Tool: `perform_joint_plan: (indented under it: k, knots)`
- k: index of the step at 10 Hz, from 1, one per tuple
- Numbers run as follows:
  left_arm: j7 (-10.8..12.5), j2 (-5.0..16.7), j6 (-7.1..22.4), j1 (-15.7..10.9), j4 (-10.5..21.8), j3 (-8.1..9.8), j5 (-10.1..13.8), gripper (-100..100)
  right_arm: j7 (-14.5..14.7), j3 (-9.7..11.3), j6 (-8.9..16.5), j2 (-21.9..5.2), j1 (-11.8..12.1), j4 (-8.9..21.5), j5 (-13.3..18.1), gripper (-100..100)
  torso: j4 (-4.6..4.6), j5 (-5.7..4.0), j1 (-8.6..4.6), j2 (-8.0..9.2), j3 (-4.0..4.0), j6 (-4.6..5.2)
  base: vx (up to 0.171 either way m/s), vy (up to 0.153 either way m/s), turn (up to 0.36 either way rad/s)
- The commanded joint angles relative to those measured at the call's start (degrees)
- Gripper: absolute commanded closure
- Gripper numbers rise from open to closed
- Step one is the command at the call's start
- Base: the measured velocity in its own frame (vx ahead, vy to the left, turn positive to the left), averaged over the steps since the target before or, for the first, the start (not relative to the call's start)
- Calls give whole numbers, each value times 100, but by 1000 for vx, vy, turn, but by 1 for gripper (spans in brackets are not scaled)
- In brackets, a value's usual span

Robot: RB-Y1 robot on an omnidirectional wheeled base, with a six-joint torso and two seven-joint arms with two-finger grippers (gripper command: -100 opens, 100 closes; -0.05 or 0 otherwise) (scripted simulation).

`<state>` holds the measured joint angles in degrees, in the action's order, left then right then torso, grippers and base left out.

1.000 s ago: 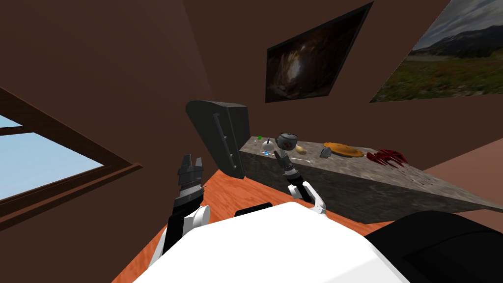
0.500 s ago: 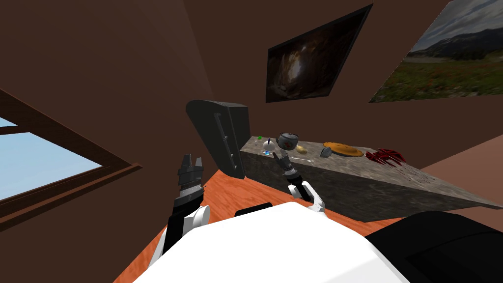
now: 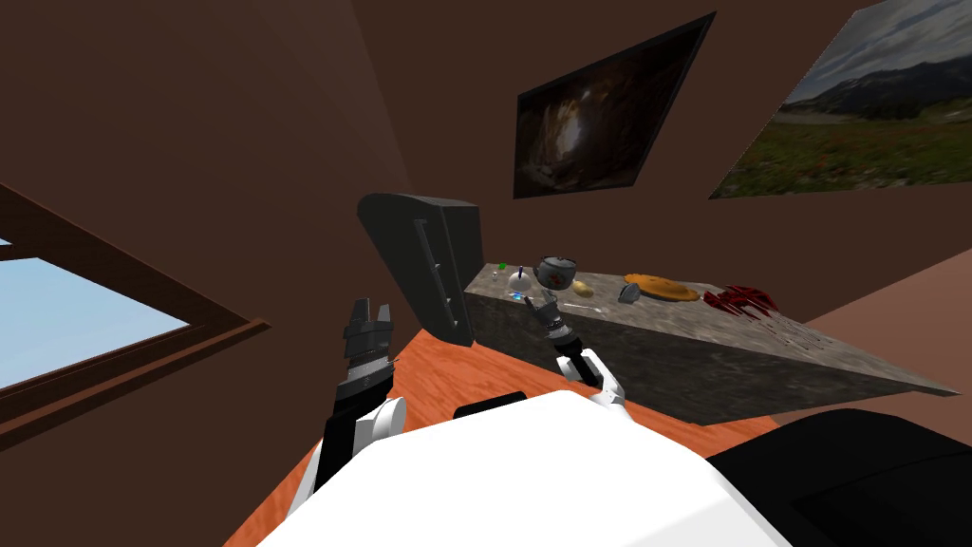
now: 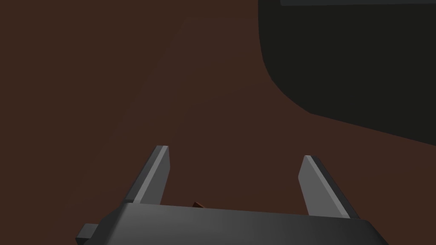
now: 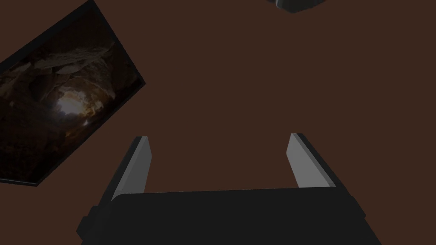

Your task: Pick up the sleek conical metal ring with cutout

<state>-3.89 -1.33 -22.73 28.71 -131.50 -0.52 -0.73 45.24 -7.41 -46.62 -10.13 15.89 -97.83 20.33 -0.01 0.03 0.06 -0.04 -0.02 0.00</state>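
Small grey tapered piece (image 3: 628,294), judged to be ring, seen on stone-patterned surface (image 3: 664,353) toward far edge, just beside orange plate (image 3: 663,288); long axis too small to be read. Right pincer (image 3: 544,302) held at near edge by cabinet-end corner, blades spread wide, nothing gripped. Ring lies further along surface from it, past dark kettle (image 3: 556,273) and yellow lump (image 3: 583,289). Right arm judged nearer. Left pincer (image 3: 370,309) raised beside dark cabinet (image 3: 446,256), likewise spread, empty. Room open above ring, neighbours close at both sides.

Dim render — wide-lens splayed walls
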Motion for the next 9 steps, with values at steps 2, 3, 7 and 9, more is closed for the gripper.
perform_joint_plan:
  k: [2, 3, 7, 9]
  knots:
    - [0, 0, 0, 0, 0, 0, 0, 0, 450, -84, -73, -11, -116, 241, 134, -100, -1, -1, -1, -3, -2, 1, 12, 21, -36]
    - [0, 0, 0, 0, 0, 0, 0, 0, 504, -84, -73, -11, -116, 241, 134, -100, -1, 0, 0, -2, -1, 0, 3, 11, 2]
    - [0, 0, 0, 0, 0, 0, 0, 0, 1152, -255, -171, -25, -328, 675, 358, -100, 0, -1, -5, 0, 0, 0, 8, 14, -29]
    - [0, 0, 0, 0, 0, 0, 0, 0, 1332, -255, -171, -25, -328, 675, 358, -100, 0, -1, -5, -2, -1, 0, 8, 9, -18]
